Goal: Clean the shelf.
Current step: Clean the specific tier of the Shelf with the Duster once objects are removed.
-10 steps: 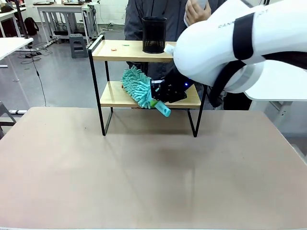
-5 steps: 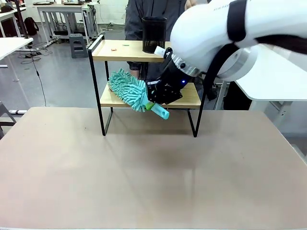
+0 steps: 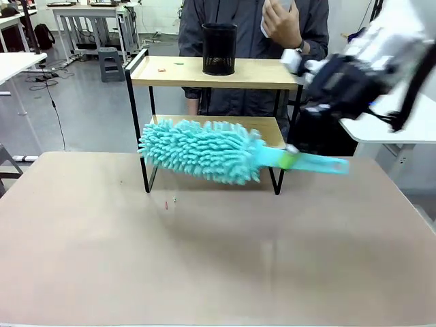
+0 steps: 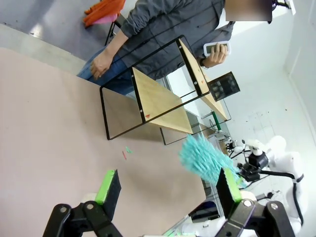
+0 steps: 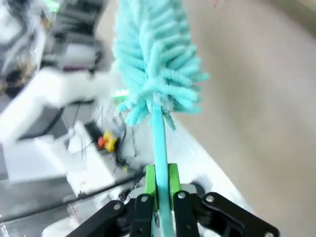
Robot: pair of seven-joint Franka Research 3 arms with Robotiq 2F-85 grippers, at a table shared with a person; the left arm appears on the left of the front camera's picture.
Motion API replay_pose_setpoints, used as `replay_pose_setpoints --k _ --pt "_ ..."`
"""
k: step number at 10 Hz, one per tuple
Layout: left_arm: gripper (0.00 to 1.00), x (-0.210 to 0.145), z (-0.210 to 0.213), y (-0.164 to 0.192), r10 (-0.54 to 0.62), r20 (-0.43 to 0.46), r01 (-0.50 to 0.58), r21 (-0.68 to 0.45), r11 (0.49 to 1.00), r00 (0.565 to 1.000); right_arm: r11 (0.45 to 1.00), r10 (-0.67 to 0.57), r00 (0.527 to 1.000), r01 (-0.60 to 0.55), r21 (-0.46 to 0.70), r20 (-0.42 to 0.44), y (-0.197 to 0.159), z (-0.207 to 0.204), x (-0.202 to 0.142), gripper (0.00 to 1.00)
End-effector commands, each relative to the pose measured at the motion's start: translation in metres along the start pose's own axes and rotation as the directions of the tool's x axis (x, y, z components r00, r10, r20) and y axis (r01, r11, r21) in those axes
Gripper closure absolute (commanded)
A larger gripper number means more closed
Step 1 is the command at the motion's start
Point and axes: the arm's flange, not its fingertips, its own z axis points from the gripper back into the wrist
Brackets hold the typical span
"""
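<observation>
The shelf [image 3: 204, 72] stands at the table's far side, with two wooden boards in a black frame. My right gripper [image 5: 160, 185] is shut on the handle of a teal fluffy duster [image 3: 201, 151]. The duster hangs level in front of the lower board, above the table, its handle [image 3: 317, 163] pointing right toward the blurred right gripper [image 3: 303, 146]. Small crumbs [image 3: 170, 202] lie on the table below the duster's left end. The left wrist view shows the shelf [image 4: 158, 98], the duster [image 4: 205, 159] and crumbs [image 4: 126, 152]. My left gripper [image 4: 168, 190] is open and holds nothing.
A black mesh cup [image 3: 219, 49] stands on the top board, with small bits [image 3: 162, 69] to its left. A person stands close behind the shelf with a raised hand [image 3: 281, 22] holding a white thing. The near table [image 3: 218, 272] is bare. White tables stand to the right and far left.
The duster swept off the lower board and now hangs in front of the shelf. My right arm pulled back to the right. Crumbs now lie on the table.
</observation>
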Motion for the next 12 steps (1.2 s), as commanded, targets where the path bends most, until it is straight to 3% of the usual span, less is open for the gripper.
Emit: replay_pose_setpoints --k 1,2,4,6,7,12 --pt "0.00 0.001 -0.002 0.000 -0.017 0.013 0.017 -0.012 1.000 1.000 0.998 -0.030 0.997 0.025 0.064 0.077 -0.015 0.034 -0.054 0.88" --pt "0.00 0.001 -0.002 0.000 -0.017 0.013 0.017 -0.012 1.000 1.000 0.993 -0.033 0.987 0.016 0.113 0.157 -0.021 0.044 -0.073 0.88" --pt "0.00 0.001 -0.002 0.000 -0.017 0.013 0.017 -0.012 1.000 1.000 0.987 -0.015 0.976 -0.020 0.160 0.218 -0.028 0.052 -0.088 0.88" --pt "0.00 0.001 -0.002 0.000 -0.017 0.013 0.017 -0.012 1.000 1.000 0.995 -0.073 0.961 0.053 0.080 0.267 -0.034 0.054 -0.088 0.88" --pt "0.00 0.001 -0.002 0.000 -0.017 0.013 0.017 -0.012 1.000 1.000 0.992 -0.055 0.980 0.032 0.121 0.191 -0.029 0.064 -0.095 0.88" --pt "0.00 0.001 -0.002 0.000 -0.017 0.013 0.017 -0.012 1.000 1.000 0.992 -0.055 0.980 0.032 0.121 0.191 -0.029 0.064 -0.095 0.88"
